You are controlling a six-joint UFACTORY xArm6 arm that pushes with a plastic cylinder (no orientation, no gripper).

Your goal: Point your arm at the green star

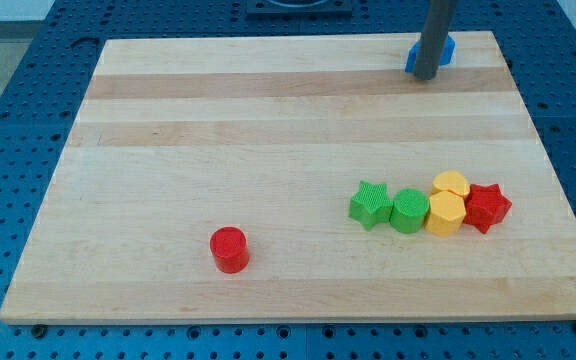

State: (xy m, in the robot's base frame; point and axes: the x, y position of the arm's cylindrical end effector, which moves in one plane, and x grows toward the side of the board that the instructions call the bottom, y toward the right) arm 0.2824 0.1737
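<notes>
Surroundings: blue perforated base plate [28,90] shows on all sides of a pale wooden worktop [218,120] made of glued planks.
Worktop: flat and bare over most of its area; blocks sit only in the near-right part, the near-left part and at the far-right edge.
Rod: a dark grey rod comes down at the far-right edge of the worktop; my tip [424,76] rests just inside that edge.
Hand: none is fitted, so open or closed does not apply; the rod grips nothing.
Blue blocks: two blue blocks sit right behind the rod at the far edge, mostly hidden by it; their shapes cannot be made out, nor whether they touch.
Green star: green star [370,204] lies in the near-right part of the worktop, at the left end of a tight cluster.
Cluster: from the star rightward, a green cylinder [409,211], a yellow hexagon [446,214] with another yellow block [452,183] just behind it, then a red star [487,207]; neighbours appear to touch.
Red cylinder: red cylinder [229,249] stands alone toward the near-left, well apart from the rest.
Key relation: the green star lies well toward the near edge from my tip and slightly left of it, with open board between.
Judgement: a mostly straight run toward the near edge, drifting left, should bring my tip up to the star's far side without disturbing the green cylinder.
</notes>
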